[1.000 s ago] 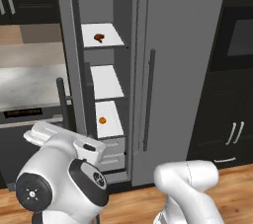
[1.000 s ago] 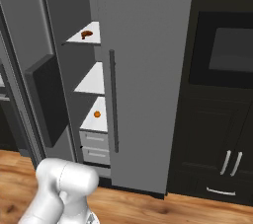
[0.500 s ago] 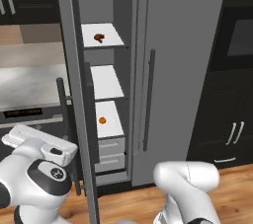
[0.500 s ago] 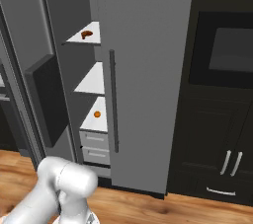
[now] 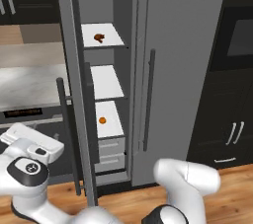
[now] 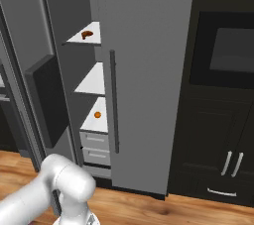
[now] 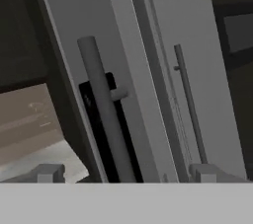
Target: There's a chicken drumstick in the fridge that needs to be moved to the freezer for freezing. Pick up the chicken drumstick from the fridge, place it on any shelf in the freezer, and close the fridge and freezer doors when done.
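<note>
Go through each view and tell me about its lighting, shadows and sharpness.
Left base view: even, flat light, crisp; the chicken drumstick reads clearly on its white shelf. Right base view: freezer interior is shaded grey, no glare. Hand view: soft and blurry, tilted; the freezer door handle has fuzzy edges.

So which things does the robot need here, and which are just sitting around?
Needed: chicken drumstick on the top shelf; open freezer door; shut fridge door.
Just there: orange ball; drawers; oven; cupboards.
</note>
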Robot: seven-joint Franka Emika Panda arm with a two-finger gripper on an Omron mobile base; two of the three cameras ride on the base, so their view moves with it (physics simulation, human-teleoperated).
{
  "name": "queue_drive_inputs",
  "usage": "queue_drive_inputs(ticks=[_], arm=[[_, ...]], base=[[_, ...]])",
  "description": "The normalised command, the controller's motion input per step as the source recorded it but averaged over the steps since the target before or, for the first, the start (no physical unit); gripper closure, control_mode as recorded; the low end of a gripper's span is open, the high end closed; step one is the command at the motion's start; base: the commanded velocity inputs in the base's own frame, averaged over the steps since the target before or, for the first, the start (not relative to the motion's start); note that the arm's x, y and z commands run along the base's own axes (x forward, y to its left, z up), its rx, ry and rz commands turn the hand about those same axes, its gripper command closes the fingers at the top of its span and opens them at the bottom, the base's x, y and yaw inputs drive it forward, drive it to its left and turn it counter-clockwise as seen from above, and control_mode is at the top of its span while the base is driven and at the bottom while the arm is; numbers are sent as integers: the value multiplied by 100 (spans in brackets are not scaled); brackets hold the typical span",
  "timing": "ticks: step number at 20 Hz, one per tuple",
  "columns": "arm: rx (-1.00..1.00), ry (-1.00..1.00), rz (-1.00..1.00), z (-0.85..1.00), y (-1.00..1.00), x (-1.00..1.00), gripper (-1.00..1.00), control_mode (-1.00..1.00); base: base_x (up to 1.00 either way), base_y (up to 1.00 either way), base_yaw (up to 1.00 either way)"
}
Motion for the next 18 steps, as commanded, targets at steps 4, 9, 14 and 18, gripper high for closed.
queue_drive_inputs(ticks=[4, 9, 14, 18], arm=[[0, -15, -23, -55, 9, 33, -100, -100], [1, -16, -17, -39, 26, 34, -100, -100], [3, -4, -9, -23, 4, 37, -100, -100], [1, 0, -1, -18, -1, 31, -100, -100]], base=[[0, 0, 0], [0, 0, 0], [0, 0, 0], [0, 0, 0]])
